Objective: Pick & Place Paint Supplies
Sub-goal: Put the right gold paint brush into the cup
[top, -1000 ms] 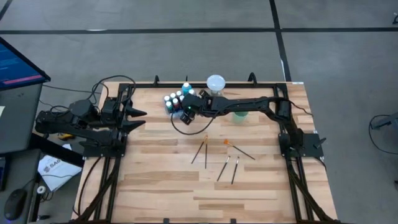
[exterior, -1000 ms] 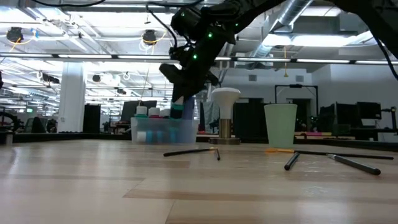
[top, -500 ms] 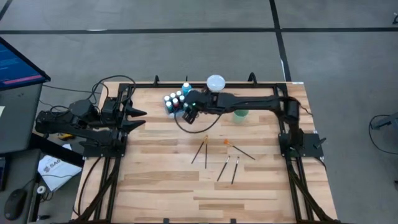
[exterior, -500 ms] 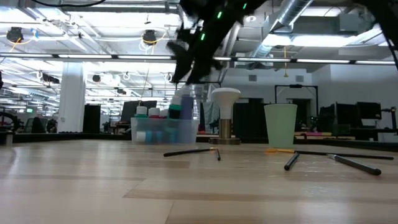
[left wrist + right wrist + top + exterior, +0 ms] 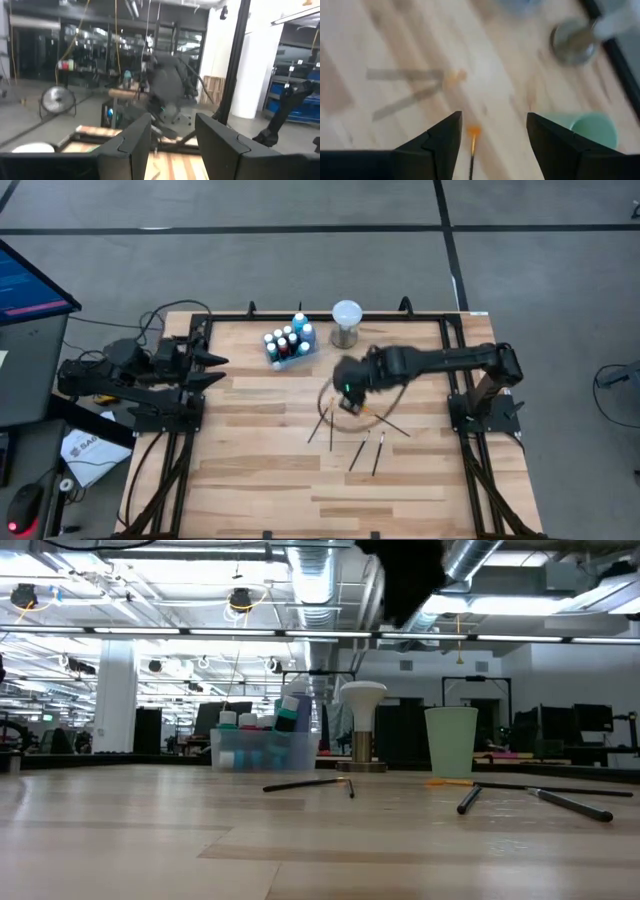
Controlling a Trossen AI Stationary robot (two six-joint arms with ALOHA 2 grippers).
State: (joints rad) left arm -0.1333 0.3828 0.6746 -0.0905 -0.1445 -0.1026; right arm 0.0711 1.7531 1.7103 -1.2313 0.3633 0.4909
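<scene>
Right now the right gripper (image 5: pixel 347 392) hangs above the middle of the wooden bench (image 5: pixel 260 470), over the far ends of the scattered brushes. Its jaws stand spread with nothing between them; in the right wrist view the two dark fingers (image 5: pixel 440 145) frame bare wood and the orange tip of one brush (image 5: pixel 473 134) directly below. The mint-green cup (image 5: pixel 592 129) shows off to one side in that view, with the metal base of the globe lamp (image 5: pixel 572 41) further on.

Five brushes (image 5: pixel 322 423) lie loose on the bench, fanned out near the middle, some crossing each other. From table height they look like thin dark sticks lying flat (image 5: pixel 305 783), well apart from the bottles.

The paint bottles (image 5: pixel 285 342) stand packed together in a clear tub (image 5: pixel 262 751) towards the far edge, white caps up, with blue, red and green bodies. One bottle with a teal top (image 5: pixel 288 714) stands taller than the others at the tub's end. Just beside the tub is the white globe on its metal stand (image 5: pixel 346 323), and the green cup (image 5: pixel 450 741) stands a little further along.

The left gripper (image 5: pixel 222 369) waits at the left edge of the bench, pointing inward. Its jaws are parted, the fingers (image 5: pixel 131 145) holding nothing, with the right arm visible beyond them across the bench.
</scene>
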